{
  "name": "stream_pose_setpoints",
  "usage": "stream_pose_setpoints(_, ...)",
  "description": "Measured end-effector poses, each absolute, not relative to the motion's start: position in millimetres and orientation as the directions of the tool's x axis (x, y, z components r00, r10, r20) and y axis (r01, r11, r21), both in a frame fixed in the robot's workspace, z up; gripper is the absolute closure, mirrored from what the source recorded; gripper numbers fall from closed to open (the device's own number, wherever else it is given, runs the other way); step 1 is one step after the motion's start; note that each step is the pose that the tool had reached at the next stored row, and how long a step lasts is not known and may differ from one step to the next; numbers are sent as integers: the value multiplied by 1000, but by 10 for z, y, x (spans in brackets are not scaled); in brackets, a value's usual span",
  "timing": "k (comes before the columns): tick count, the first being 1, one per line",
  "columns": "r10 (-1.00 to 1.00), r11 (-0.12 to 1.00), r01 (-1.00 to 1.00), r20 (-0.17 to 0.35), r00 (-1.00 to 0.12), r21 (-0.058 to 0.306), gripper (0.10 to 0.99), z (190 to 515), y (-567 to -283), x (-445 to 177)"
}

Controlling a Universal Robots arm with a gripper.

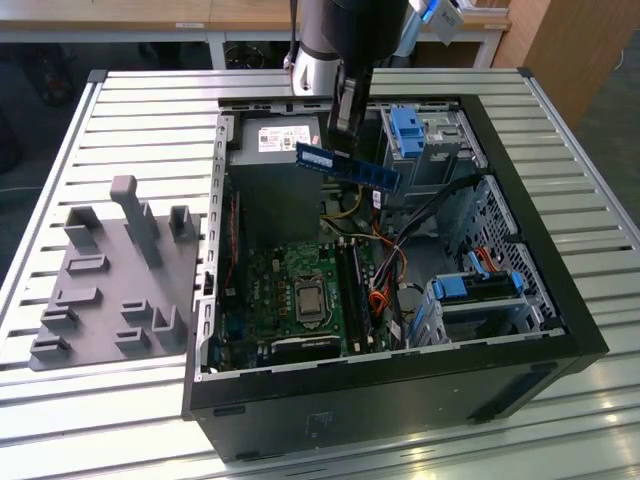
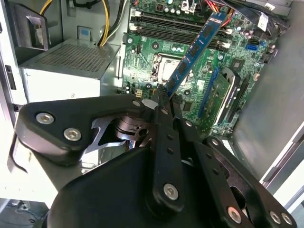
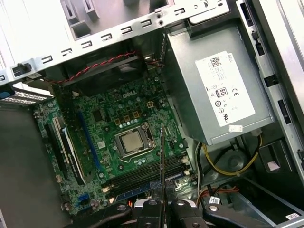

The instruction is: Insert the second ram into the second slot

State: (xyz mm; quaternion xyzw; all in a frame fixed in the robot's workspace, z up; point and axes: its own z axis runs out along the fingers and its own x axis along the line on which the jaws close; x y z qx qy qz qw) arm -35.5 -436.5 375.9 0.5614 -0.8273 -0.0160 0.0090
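Closest in, the gripper (image 2: 162,99) is closed on the second ram (image 2: 192,52), its black fingers (image 2: 167,128) pressed against the two flat faces of the blue stick. In the second wrist view the stick runs away from the fingertips, showing its row of dark chips. In the first wrist view it shows edge-on as a thin dark line (image 3: 162,161) rising from the gripper (image 3: 162,205).

The stick is in the air, not seated in anything. Below it lies the green motherboard (image 3: 109,114), with the square processor socket (image 3: 129,141) near its middle and the long memory slots (image 3: 142,180) running side by side just beside the socket. The ram's edge points roughly across those slots, well apart from them. A grey power supply (image 3: 213,95) with a white label sits next to the board, and yellow cables (image 3: 223,167) curl beside it.

From the exterior view, the gripper (image 1: 345,130) hangs over the open computer case (image 1: 400,390), holding the second ram (image 1: 348,166) by its upper long edge. The stick is tilted, its end toward the exterior view's right lower, and it hovers above the area between the power supply (image 1: 275,140) and the motherboard (image 1: 265,290). Blue drive caddies (image 1: 408,130) sit on the case's right side. The case rests on a slatted metal table (image 1: 150,110), with a grey fixture (image 1: 110,280) lying toward the exterior view's left.
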Motion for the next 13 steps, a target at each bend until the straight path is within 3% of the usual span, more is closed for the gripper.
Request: stream_pose_setpoints(13,-894,447,-894,-1,-447,36,949,3759,-4365,-355)
